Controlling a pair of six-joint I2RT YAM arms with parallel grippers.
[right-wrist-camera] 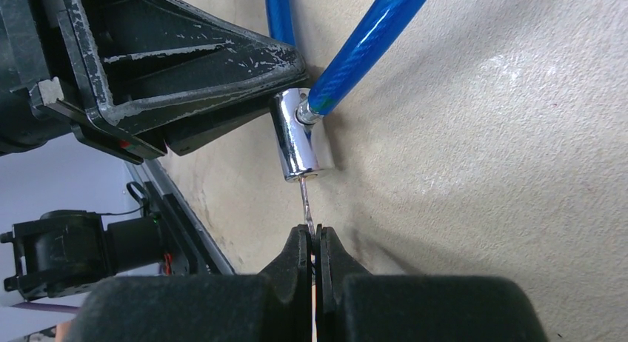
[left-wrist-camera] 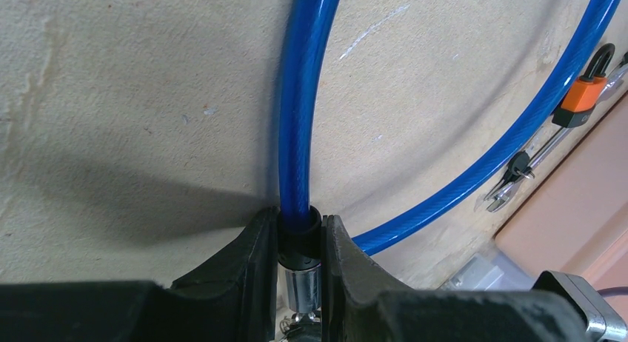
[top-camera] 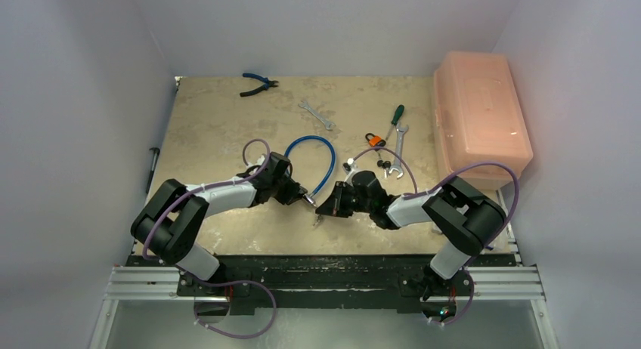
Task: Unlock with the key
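Note:
A blue cable lock lies in a loop on the table's middle. Its chrome lock barrel sits at the loop's near end. My left gripper is shut on the cable's black collar just above the barrel. My right gripper is shut on the key, whose thin blade enters the barrel's end. In the top view the two grippers meet tip to tip, the left gripper facing the right gripper.
An orange padlock, a green-handled screwdriver and a wrench lie to the right of the cable; another wrench lies behind it. Blue pliers lie at the back left. A pink box stands at the right edge.

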